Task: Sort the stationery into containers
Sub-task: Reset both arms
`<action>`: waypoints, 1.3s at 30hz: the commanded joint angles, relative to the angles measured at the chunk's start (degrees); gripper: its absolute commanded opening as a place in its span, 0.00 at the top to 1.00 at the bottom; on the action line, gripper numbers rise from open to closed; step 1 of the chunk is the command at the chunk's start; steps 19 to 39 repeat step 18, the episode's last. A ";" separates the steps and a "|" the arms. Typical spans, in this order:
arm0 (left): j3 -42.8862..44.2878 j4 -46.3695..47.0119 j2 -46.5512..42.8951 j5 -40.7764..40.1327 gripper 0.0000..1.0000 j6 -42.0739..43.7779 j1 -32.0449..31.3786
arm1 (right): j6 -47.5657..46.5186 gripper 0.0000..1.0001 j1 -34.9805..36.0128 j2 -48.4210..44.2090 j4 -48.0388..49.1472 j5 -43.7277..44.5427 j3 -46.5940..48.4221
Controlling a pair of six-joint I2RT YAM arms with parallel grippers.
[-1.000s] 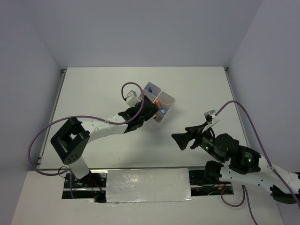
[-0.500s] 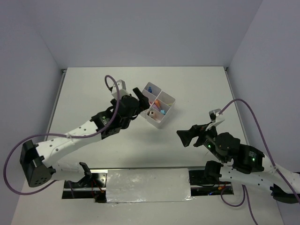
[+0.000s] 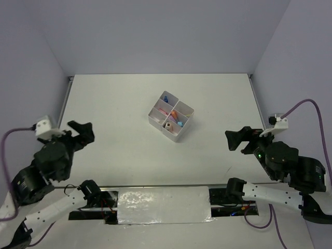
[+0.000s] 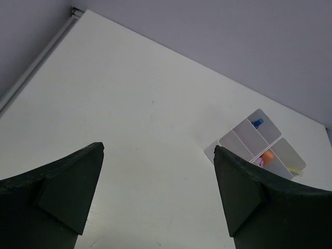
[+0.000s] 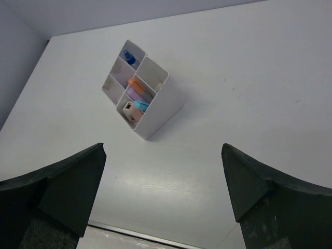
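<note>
Fingers (image 4: 57, 192) of left gripper (image 3: 82, 133), at 8 o'clock, and right gripper (image 3: 237, 140), at 4 o'clock, wide open, empty. Box (image 5: 163, 116) mid table (image 3: 114, 104), well apart from both. Stationery (image 5: 136, 85) inside box. None seen loose. Job looks done.

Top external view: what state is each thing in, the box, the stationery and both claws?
white box, standing on the table, untouched
stationery, inside the box's compartments
left claw, open, empty, away from the box
right claw, open, empty, away from the box
</note>
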 commanded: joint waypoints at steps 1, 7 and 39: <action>-1.03 -3.82 -7.34 -5.29 0.01 6.60 0.05 | 0.74 0.00 0.15 -2.85 -6.65 4.20 2.89; -4.55 -1.80 -15.99 -3.81 0.01 7.49 -0.12 | -1.37 0.00 0.15 -9.53 -4.38 2.53 -0.27; -3.94 -4.09 -14.67 -6.80 0.01 3.27 -0.21 | 1.00 0.00 0.15 -9.45 -6.05 3.76 -1.15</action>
